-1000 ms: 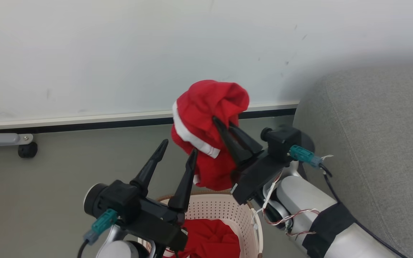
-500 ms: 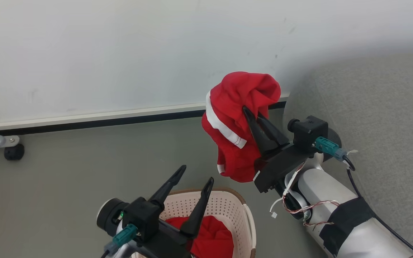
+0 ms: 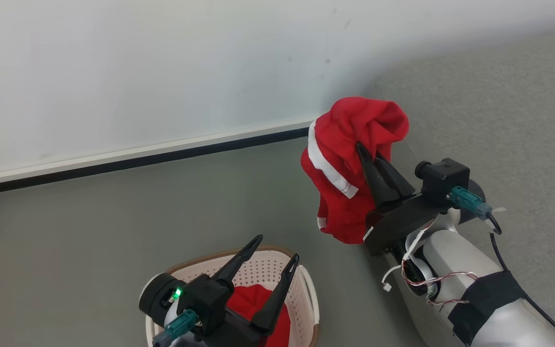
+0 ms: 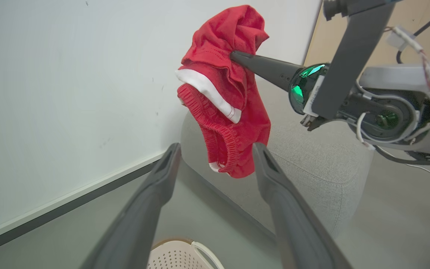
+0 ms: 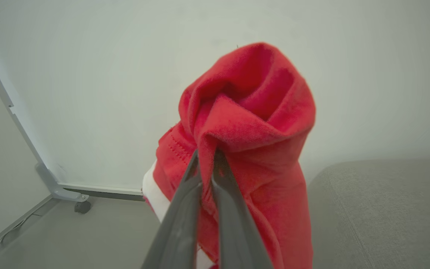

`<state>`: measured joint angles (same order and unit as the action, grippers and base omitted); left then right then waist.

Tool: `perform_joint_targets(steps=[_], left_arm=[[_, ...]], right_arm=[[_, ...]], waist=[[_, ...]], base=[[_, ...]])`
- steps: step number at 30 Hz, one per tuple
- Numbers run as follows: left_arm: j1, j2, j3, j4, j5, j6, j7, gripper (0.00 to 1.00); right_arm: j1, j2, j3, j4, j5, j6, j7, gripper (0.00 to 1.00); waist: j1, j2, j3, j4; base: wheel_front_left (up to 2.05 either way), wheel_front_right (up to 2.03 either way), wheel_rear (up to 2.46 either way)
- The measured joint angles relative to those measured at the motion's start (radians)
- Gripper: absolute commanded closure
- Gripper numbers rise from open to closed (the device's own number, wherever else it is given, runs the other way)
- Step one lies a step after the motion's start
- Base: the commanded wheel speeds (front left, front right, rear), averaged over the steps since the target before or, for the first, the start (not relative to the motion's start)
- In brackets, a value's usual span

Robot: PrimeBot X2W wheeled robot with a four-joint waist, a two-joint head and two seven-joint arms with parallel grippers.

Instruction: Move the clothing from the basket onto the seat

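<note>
In head view, see garment nipped tight in R gripper, hanging mid-air betw basket & seat; L gripper spread wide, empty, by basket w/ more red cloth inside. In L wrist view, note same garment dangling limp near seat edge. In R wrist view, see tips clamped on a top fold; expect light, soft, floppy, non-fragile, so grab bunched fold or waistband.

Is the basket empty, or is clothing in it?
Not empty: red fabric lies inside the basket in the head view, partly hidden behind the left hand.
</note>
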<state>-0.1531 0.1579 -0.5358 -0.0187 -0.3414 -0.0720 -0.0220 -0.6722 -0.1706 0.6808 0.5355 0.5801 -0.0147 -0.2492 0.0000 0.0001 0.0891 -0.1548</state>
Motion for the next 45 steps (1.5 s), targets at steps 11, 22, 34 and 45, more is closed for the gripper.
perform_joint_targets(steps=[11, 22, 34, 45], left_arm=[[-0.004, 0.022, -0.004, -0.024, 0.027, -0.008, 0.031, 0.0], [-0.028, 0.045, -0.004, -0.039, 0.041, -0.008, 0.064, 0.0], [-0.059, 0.054, -0.019, -0.053, 0.053, -0.009, 0.091, 0.0], [-0.103, 0.056, -0.029, -0.069, 0.06, -0.017, 0.118, 0.0]], right_arm=[[0.029, -0.019, -0.065, -0.02, 0.0, -0.023, 0.0, 1.0], [0.047, -0.022, -0.12, -0.039, 0.0, -0.035, 0.0, 1.0], [0.047, -0.023, -0.193, -0.05, 0.0, -0.039, 0.0, 1.0], [-0.017, -0.053, -0.29, -0.031, 0.0, -0.039, 0.0, 1.0]], waist=[[0.0, 0.0, 0.046, -0.11], [0.0001, 0.0, 0.096, -0.228], [0.0001, 0.0, 0.16, -0.322], [0.0001, 0.0, 0.219, -0.336]], base=[[0.0, 0.0, 0.0], [0.0, 0.0, 0.0], [0.0, 0.0, 0.0], [0.0, 0.0, 0.0]])
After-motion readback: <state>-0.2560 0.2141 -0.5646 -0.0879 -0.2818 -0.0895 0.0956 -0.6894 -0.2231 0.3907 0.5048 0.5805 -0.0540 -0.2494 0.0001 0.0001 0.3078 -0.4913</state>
